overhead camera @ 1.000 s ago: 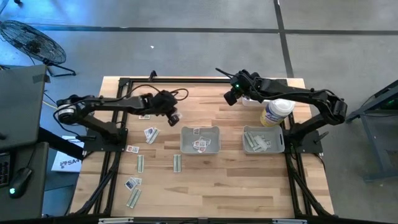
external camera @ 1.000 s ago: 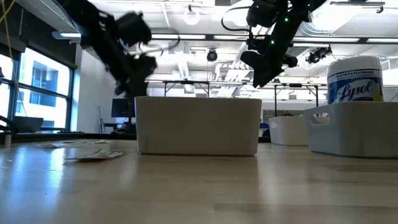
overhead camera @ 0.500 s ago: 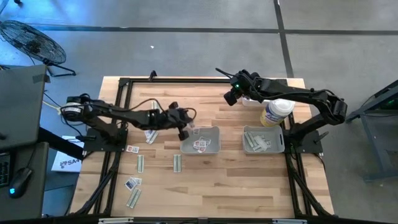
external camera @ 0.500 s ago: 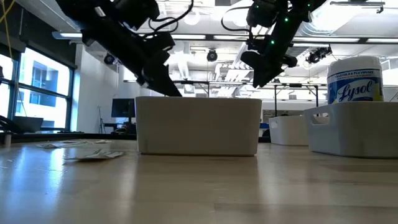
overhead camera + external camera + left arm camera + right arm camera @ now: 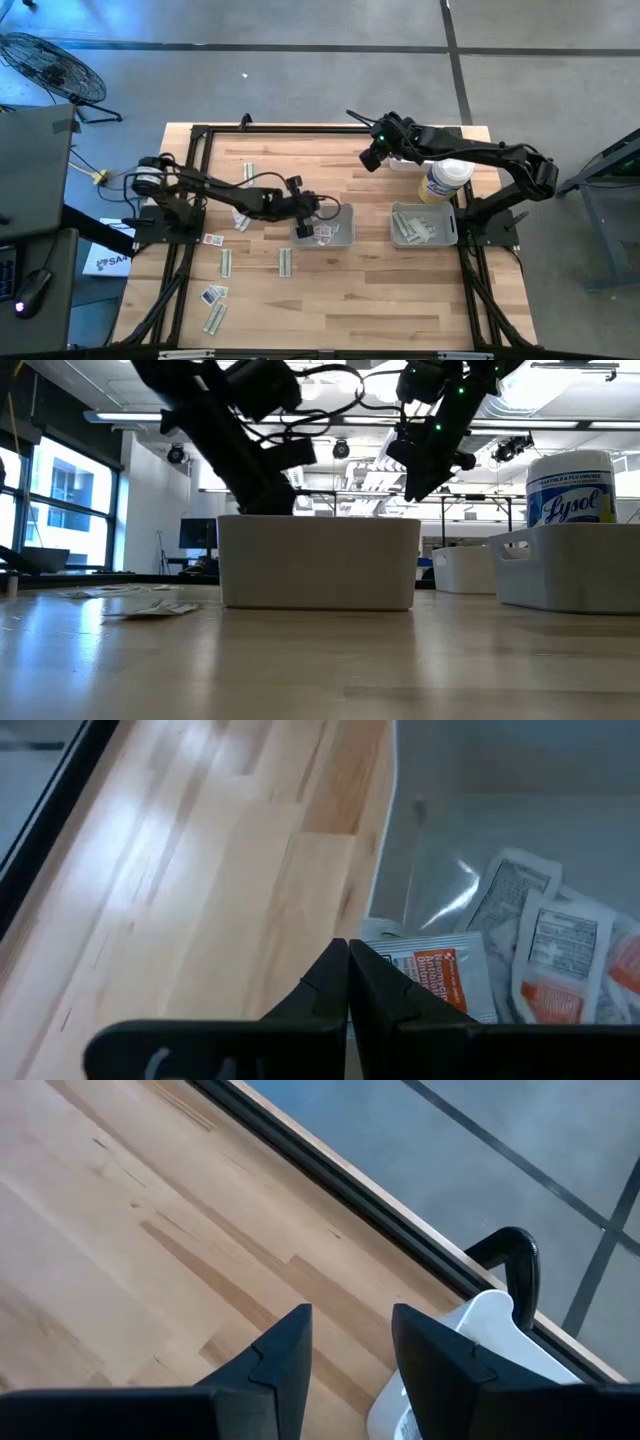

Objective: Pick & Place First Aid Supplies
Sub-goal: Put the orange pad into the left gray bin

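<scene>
We are looking down on a wooden table (image 5: 330, 300) carrying two grey trays, a bottle and scattered first aid packets. Our left arm is reaching across from the left edge, and its left gripper (image 5: 303, 226) is hanging over the left rim of the middle tray (image 5: 347, 238); its fingers are pressed together on a white packet with orange print (image 5: 432, 970), which is sitting over the tray's inner wall. More square white packets (image 5: 325, 232) are lying inside that tray. The second tray (image 5: 399, 235), near the right edge, is holding pale narrow strips (image 5: 418, 228), and a white bottle (image 5: 444, 180) is standing just behind it. Our right arm is waiting above the far edge, with the right gripper (image 5: 371, 157) parted and holding nothing. Loose packets are lying along the left part of the table: white squares (image 5: 242, 216) beside the left arm, strips (image 5: 285, 260) toward the middle, and a few more (image 5: 213, 295) near the front left corner
</scene>
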### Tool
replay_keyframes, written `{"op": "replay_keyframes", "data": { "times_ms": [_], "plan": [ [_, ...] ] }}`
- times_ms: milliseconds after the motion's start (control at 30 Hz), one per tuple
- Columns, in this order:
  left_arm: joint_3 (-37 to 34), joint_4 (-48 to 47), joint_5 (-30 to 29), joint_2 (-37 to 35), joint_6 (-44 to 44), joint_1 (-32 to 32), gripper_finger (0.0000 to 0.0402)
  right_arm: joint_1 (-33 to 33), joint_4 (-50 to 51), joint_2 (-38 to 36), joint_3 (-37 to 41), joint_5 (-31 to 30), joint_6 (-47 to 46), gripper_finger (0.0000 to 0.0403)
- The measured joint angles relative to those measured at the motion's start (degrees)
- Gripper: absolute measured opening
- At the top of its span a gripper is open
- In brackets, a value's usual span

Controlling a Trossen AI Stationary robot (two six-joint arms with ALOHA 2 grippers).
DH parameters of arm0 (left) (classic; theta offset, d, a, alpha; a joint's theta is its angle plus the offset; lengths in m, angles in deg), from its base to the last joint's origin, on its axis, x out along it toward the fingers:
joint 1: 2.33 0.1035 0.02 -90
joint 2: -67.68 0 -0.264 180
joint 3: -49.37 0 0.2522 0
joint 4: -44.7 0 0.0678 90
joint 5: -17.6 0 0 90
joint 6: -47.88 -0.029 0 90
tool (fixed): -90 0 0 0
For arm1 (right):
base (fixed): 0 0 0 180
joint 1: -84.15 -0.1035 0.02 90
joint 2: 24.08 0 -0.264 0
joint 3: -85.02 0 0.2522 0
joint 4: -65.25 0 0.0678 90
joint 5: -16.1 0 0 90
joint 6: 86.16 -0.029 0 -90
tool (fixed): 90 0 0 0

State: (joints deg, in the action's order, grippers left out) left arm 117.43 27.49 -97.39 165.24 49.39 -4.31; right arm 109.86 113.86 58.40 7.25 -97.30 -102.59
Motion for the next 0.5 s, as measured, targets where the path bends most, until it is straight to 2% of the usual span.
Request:
{"op": "replay_keyframes", "data": {
  "times_ms": [333, 500],
  "plan": [
    [2.2, 0.3, 4.5, 2.1, -2.1, 0.0, 0.0004, 0.0, 0.0, 0.0, 0.0, 0.0, 0.0, 0.0135],
    [2.2, 0.9, 7.5, 2.0, -4.3, 0.0, 0.0025, 0.0, 0.0, 0.0, 0.0, 0.0, 0.3, 0.0134]
  ]
}}
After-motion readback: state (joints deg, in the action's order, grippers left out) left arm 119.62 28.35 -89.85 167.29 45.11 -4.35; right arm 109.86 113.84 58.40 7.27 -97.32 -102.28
